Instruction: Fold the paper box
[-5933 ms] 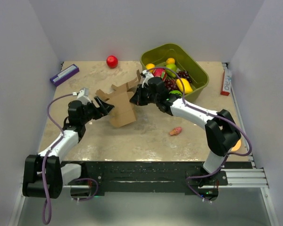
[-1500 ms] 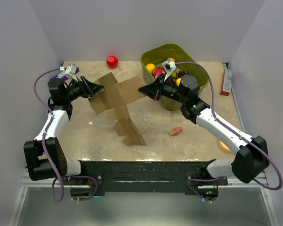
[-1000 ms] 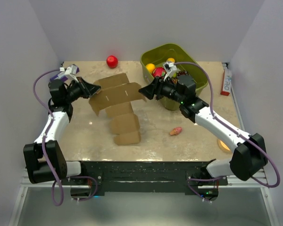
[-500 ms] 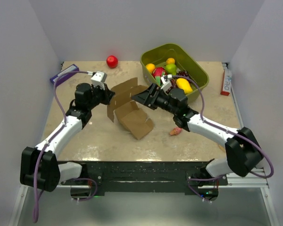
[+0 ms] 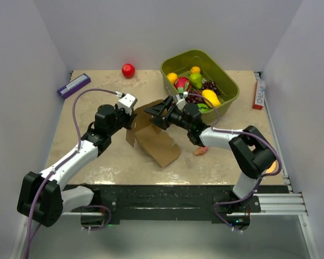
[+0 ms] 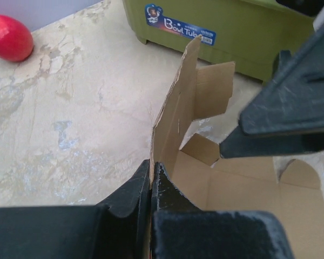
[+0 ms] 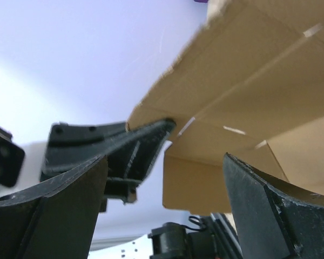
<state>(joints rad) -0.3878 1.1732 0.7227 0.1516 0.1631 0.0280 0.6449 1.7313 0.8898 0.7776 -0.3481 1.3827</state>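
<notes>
Paper box (image 5: 161, 144) hung partly opened above table (image 5: 97, 159), mid-table between both arms; broad panel flat, one flap standing upright. Left gripper (image 5: 132, 121) pressed together, pinching edge of upright flap. Right gripper (image 5: 154, 114) spread wide at box's far side, clamping nothing. Green bin (image 5: 227, 92) close behind; red ball (image 5: 128, 70) near far wall

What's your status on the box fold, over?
Left tool shut on the paper box, pinching a raised wall edge. Right tool open at the far flap. Box only partly folded. Green bin close behind, not blocking.
</notes>
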